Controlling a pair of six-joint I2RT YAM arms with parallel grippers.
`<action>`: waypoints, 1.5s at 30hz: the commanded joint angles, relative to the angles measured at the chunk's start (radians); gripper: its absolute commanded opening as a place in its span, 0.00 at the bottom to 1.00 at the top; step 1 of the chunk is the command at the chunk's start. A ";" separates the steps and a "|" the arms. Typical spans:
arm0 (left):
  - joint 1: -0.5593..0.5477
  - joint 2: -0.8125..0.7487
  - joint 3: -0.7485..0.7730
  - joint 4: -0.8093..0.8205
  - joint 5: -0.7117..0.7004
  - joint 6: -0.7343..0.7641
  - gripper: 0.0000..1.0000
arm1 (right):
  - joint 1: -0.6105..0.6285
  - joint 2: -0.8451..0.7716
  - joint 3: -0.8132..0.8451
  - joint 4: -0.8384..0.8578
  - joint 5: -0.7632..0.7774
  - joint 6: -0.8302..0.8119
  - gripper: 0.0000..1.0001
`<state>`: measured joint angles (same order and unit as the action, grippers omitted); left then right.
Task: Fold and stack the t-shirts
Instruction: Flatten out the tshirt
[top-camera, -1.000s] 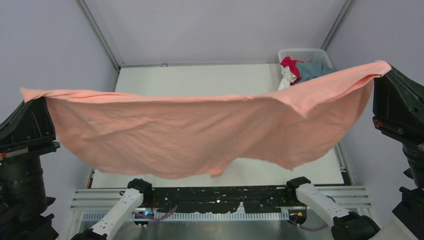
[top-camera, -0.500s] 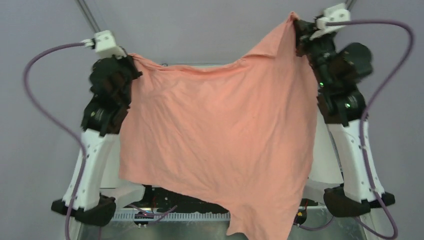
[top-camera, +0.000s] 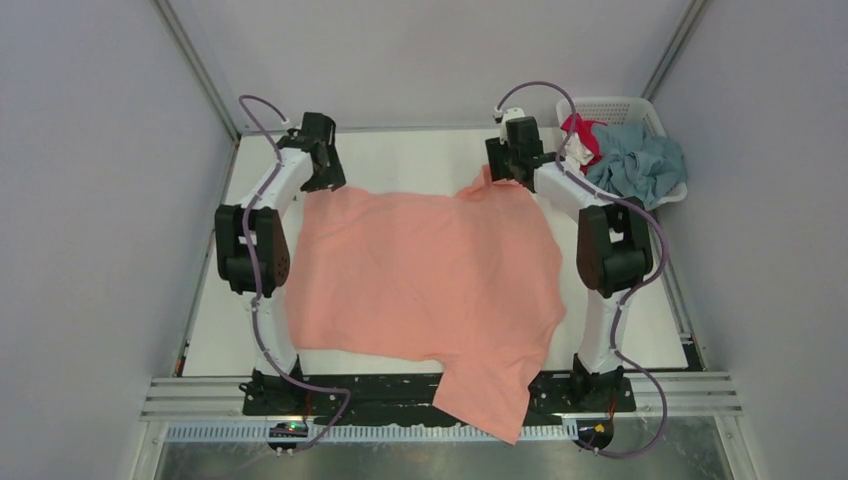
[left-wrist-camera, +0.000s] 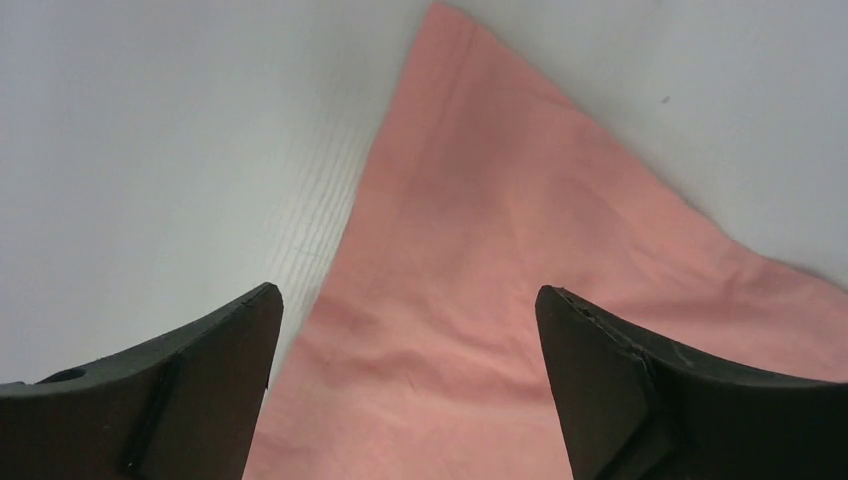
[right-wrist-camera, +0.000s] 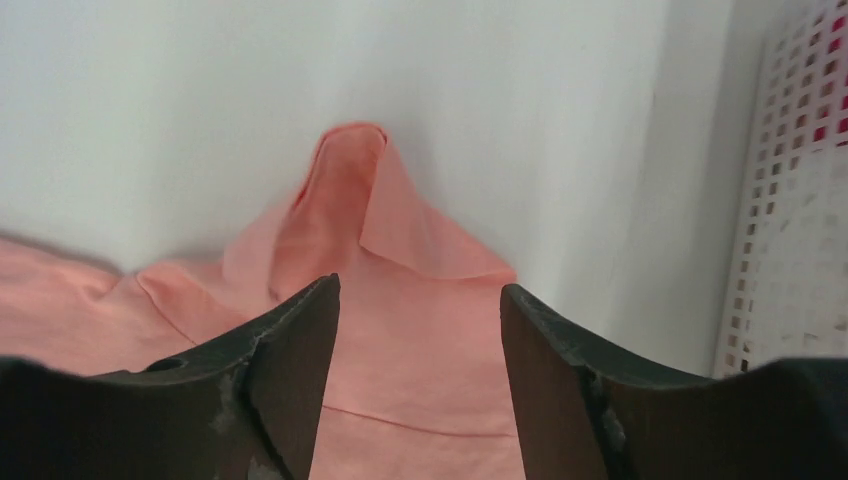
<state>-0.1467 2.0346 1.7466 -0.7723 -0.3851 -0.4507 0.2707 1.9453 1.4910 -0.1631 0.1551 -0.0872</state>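
On the tabletop (top-camera: 400, 155) we see the pink shirt (top-camera: 420, 270) spread mostly flat, w/ light wrinkles. Its near-right end hangs over the tabletop's near edge, btwn the arm bases. At the shirt's far-left corner we find the left gripper (left-wrist-camera: 410, 300), fingers spread wide & holding nothing. In the wrist view the pointed corner lies flat on the tabletop btwn them. At the far-right corner the right gripper (right-wrist-camera: 420, 290) is also parted, not as wide, w/ nothing clamped. The cloth there is bunched into a small raised fold. Whether either gripper's tips touch the cloth we can't tell. At the far right sits a white basket (top-camera: 610, 105), near the right gripper, w/ a blue shirt (top-camera: 640, 165) draped over its rim & a red shirt (top-camera: 580, 128) inside.
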 joint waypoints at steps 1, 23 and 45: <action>0.001 -0.119 0.033 0.020 0.026 -0.020 1.00 | -0.001 0.035 0.222 -0.047 -0.024 0.076 0.73; 0.001 -0.343 -0.486 0.174 0.515 -0.122 1.00 | 0.042 -0.345 -0.519 -0.172 -0.212 0.568 0.95; 0.078 0.215 0.151 -0.134 0.561 -0.164 1.00 | -0.036 0.216 0.118 -0.237 -0.242 0.559 0.95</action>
<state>-0.0978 2.1696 1.7309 -0.7937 0.1459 -0.6205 0.2386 2.0937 1.5200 -0.3660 -0.0708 0.4816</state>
